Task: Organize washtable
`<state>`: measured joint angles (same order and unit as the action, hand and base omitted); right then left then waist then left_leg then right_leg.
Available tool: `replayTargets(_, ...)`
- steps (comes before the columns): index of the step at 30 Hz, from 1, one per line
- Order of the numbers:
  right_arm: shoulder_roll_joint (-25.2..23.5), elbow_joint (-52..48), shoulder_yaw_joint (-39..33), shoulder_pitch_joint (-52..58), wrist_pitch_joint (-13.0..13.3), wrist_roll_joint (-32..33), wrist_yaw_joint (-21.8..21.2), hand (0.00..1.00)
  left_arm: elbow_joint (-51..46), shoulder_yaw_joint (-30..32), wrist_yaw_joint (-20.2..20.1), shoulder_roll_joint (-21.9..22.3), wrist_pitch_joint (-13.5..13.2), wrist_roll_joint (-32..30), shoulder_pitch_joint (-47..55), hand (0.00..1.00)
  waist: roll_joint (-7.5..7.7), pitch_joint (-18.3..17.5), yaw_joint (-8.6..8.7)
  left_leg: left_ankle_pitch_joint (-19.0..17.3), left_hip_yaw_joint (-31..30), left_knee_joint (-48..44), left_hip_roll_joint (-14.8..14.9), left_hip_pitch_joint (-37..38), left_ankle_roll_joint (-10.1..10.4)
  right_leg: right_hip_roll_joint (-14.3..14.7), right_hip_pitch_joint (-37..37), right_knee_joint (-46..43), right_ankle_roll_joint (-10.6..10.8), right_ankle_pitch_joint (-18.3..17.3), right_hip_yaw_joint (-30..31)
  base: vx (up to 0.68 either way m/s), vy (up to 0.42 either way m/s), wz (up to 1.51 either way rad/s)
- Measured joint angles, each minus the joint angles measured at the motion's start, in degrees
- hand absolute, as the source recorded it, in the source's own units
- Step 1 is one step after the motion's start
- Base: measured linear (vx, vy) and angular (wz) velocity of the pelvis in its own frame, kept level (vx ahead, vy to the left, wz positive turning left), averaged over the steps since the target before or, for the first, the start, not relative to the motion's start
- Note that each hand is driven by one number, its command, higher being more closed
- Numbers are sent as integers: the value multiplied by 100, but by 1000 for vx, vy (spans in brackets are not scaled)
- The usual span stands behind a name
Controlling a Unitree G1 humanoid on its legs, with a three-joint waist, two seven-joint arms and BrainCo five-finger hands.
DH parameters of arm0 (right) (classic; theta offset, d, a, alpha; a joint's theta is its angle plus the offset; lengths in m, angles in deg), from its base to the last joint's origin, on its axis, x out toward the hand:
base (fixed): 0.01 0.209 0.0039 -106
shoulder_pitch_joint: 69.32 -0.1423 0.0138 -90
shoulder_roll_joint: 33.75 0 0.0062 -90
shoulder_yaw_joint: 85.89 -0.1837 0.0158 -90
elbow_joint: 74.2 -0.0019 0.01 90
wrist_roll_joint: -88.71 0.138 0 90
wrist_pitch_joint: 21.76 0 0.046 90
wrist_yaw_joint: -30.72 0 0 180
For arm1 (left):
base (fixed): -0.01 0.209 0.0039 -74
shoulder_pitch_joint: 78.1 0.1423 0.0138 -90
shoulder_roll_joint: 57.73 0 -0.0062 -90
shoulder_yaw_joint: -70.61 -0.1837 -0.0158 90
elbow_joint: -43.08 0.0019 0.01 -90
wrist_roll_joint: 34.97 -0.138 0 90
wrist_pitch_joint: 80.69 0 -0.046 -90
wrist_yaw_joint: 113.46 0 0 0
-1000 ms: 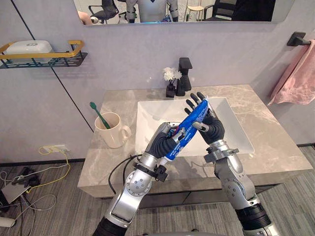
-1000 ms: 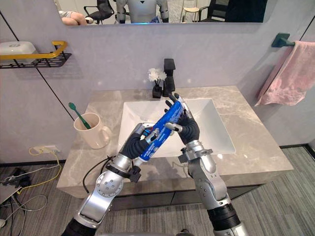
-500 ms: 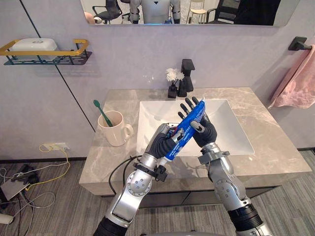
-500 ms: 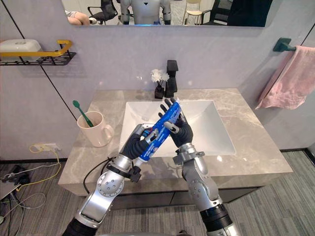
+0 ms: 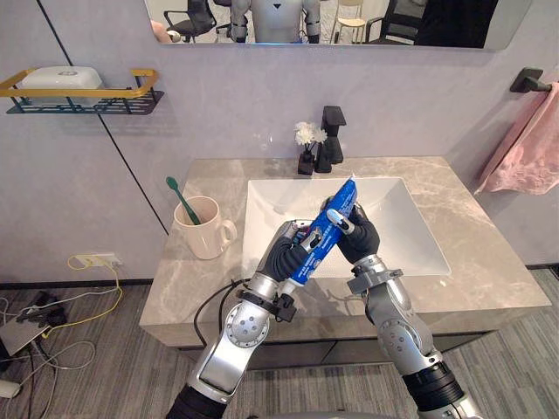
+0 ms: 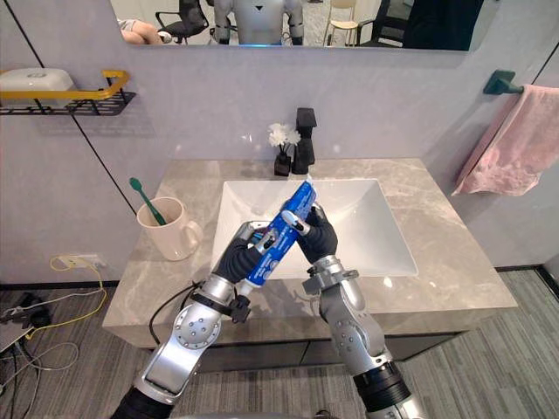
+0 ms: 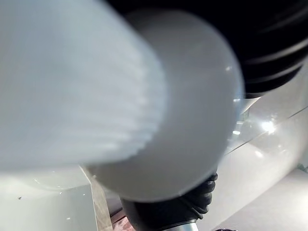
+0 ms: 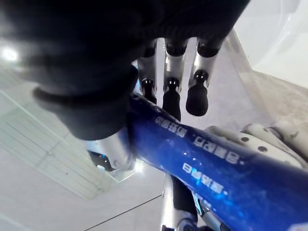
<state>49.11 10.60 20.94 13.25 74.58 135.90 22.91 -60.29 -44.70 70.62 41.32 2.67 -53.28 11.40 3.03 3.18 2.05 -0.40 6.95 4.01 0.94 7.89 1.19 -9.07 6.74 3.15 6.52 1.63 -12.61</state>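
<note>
A blue toothpaste tube (image 5: 325, 234) is held slanting above the front edge of the white sink (image 5: 397, 218). My left hand (image 5: 284, 255) is shut on its lower end, and the tube's white cap (image 7: 159, 120) looms close in the left wrist view. My right hand (image 5: 358, 240) grips the upper half from the right. Its fingers (image 8: 172, 91) curl over the blue tube (image 8: 202, 159) in the right wrist view. A cream mug (image 5: 203, 229) with a green toothbrush (image 5: 180, 201) in it stands on the counter left of the sink.
A black faucet (image 5: 330, 135) and a small vase of white flowers (image 5: 304, 148) stand behind the sink. The marble counter (image 5: 489, 253) runs on both sides. A wall shelf (image 5: 87, 92) holds a white box (image 5: 57, 77). A pink towel (image 5: 528, 148) hangs at the right.
My right hand's fingers, straight along the tube before, have curled round it and the hand has drawn in a little. The left hand keeps its hold.
</note>
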Motion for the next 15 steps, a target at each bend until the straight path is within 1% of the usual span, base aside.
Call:
replayTargets(8,-8,-1,-16,0,10,-6,-31,100,0,4,15,0,10,-2,0,100,4,-3,0,0,2,0,1,8,0,0,5,0,0,1,3,0,0,0)
replayTargets(9,-17,-2,-24,0,10,-9,-36,100,0,5,20,0,10,-2,0,0,4,-3,0,0,2,0,1,8,0,0,5,0,0,1,3,0,0,0)
replayTargets(15,-57,-16,-76,-71,12,-81,-34,100,-28,74,120,1,-2,-25,0,0,4,-3,2,0,3,0,1,14,0,1,9,0,0,1,3,0,0,0)
